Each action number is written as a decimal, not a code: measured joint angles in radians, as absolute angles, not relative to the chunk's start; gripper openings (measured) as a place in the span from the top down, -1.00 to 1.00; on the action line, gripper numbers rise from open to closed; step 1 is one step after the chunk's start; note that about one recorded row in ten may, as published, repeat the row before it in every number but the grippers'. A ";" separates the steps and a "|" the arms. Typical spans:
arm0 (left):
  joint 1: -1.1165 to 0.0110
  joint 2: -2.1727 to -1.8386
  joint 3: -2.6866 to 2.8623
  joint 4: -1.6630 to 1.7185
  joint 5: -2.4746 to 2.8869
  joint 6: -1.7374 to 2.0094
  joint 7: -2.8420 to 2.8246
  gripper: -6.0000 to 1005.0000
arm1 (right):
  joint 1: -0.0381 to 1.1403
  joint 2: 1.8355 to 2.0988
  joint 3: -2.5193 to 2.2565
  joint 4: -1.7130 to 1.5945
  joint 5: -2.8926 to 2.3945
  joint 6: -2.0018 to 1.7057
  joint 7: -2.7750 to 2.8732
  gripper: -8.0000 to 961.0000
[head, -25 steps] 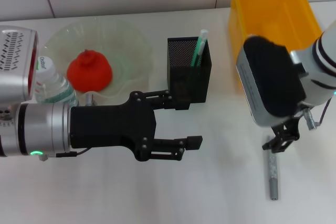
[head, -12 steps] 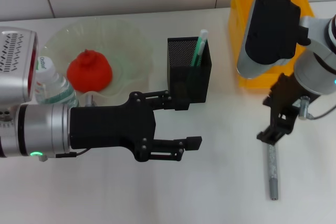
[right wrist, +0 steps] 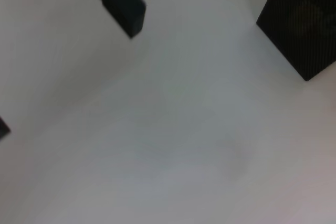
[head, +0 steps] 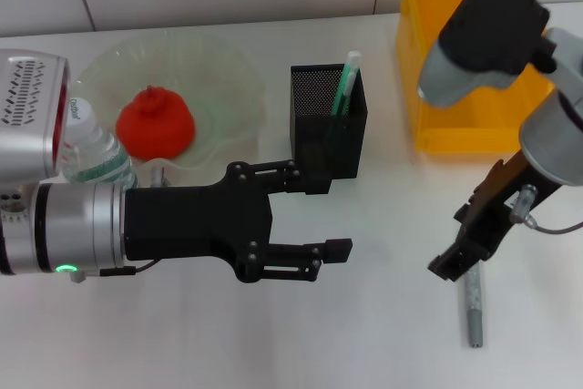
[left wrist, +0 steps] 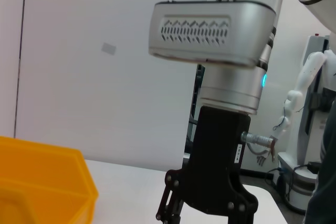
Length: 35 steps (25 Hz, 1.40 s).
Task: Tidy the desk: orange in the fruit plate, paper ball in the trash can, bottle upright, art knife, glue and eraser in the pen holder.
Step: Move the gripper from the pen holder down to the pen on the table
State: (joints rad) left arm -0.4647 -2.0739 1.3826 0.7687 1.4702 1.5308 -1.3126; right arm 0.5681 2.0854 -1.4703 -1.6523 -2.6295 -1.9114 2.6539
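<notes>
The grey art knife [head: 473, 310] lies on the white table at the front right. My right gripper [head: 460, 241] hangs open just above its far end, not touching it; one of its fingers [right wrist: 118, 3] shows in the right wrist view. The black mesh pen holder [head: 328, 125] stands mid-table with a green and white glue stick [head: 345, 84] in it. The orange [head: 155, 123] sits in the glass fruit plate [head: 228, 79]. The bottle [head: 91, 148] stands upright behind my left arm. My left gripper [head: 325, 214] is open and empty in front of the holder. Paper ball and eraser are out of view.
The yellow bin [head: 474, 52] stands at the back right, behind my right arm. The left wrist view shows that bin [left wrist: 42, 192] and the right arm's black gripper body [left wrist: 210, 203]. The pen holder's corner [right wrist: 302, 30] appears in the right wrist view.
My right arm has swung its wrist up and back over the bin, and its gripper has come up and leftward over the knife's far end. The left arm has stayed still.
</notes>
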 joint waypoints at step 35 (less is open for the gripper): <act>-0.487 -2.074 1.379 0.753 1.470 1.534 -1.298 -0.57 | 0.518 2.080 -1.205 -1.679 -2.516 -1.883 2.546 -0.58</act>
State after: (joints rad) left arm -0.4872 -2.0739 1.3792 0.7528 1.4696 1.5340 -1.2977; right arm 0.5183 2.0798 -1.2046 -1.6785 -2.5156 -1.8831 2.5459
